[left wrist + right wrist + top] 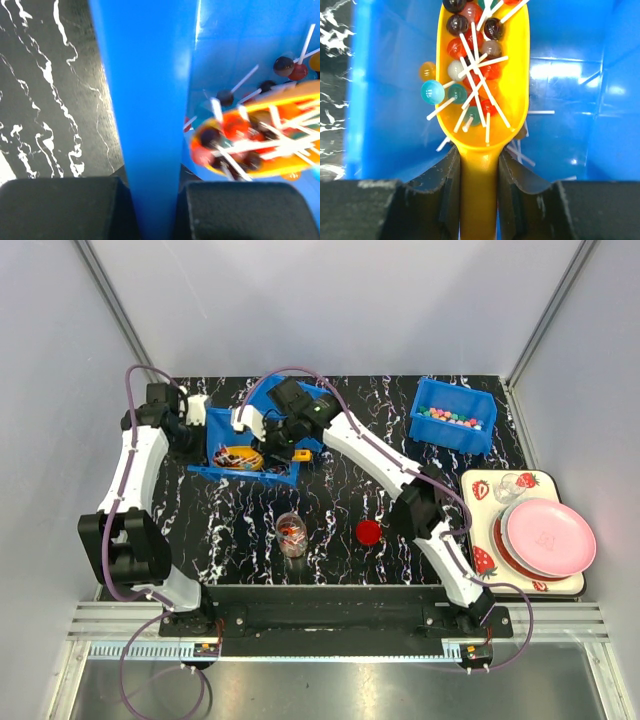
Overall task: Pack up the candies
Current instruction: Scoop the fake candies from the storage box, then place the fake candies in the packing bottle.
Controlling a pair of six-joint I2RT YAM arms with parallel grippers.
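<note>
Left end effector (155,200) is pinching the bin wall (145,100) to steady it; right end effector (479,185) is clamping the scoop (517,100) of candies (470,70)

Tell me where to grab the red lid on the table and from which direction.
Take the red lid by its rim, jaws coming straight down and closing across its width. It lies flat on the table, likely too low for a side approach; being round, any angle works. The jar stands well apart, leaving room.
</note>
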